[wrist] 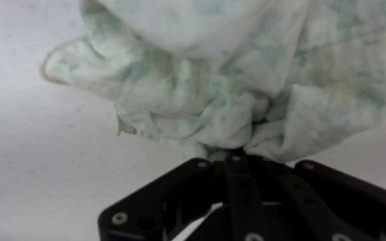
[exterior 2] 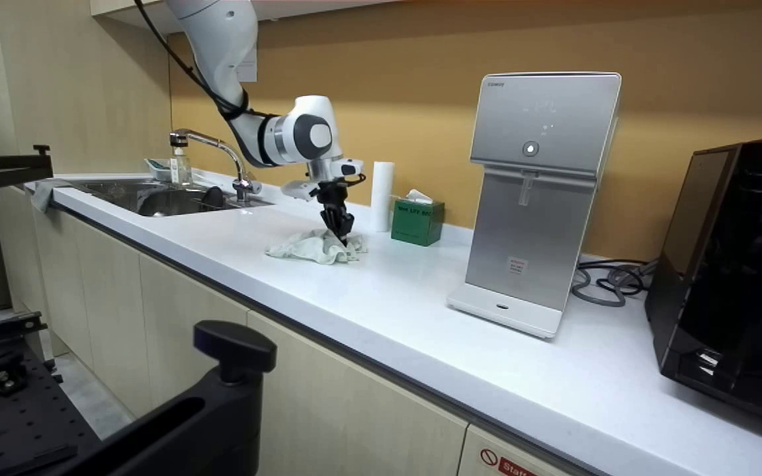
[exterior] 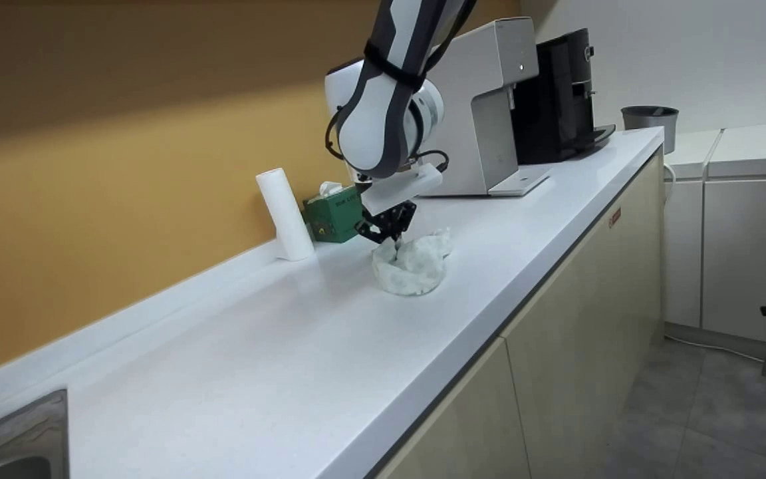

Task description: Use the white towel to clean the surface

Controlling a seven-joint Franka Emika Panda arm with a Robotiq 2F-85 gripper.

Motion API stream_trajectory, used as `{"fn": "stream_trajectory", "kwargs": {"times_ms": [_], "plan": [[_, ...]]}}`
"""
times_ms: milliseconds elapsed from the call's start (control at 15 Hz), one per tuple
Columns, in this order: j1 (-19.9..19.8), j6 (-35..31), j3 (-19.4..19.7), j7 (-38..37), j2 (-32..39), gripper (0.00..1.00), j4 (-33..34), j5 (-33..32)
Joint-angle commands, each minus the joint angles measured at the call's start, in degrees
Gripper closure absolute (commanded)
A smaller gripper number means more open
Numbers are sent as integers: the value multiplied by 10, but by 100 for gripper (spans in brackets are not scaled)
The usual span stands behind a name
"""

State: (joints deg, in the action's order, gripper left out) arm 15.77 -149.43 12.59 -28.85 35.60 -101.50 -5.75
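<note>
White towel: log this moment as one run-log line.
gripper: closed on white towel; towel state: crumpled, lying on white countertop; nearby: paper towel roll, green tissue box; wiping progress: unclear

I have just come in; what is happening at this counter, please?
A robot arm has its pincer closed on the white towel, which lies crumpled on the counter. Most likely the aim is to wipe that counter clean. The paper roll and green tissue box stand nearby, close to the wall.

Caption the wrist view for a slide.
Black robotic hand pinching a crumpled, green-mottled white towel on a white countertop.
</note>
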Motion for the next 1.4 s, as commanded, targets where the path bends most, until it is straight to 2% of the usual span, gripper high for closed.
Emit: {"fn": "stream_trajectory", "kwargs": {"times_ms": [0,267,467,933,1333], "plan": [[-11,44,40,-46,-17,99,-4,-20],[-39,69,71,-77,-34,99,-7,-21],[-54,104,61,-78,-35,99,-4,-27],[-57,244,-29,-38,-30,99,-18,-7],[-63,309,-109,30,-62,99,-63,50]]}}
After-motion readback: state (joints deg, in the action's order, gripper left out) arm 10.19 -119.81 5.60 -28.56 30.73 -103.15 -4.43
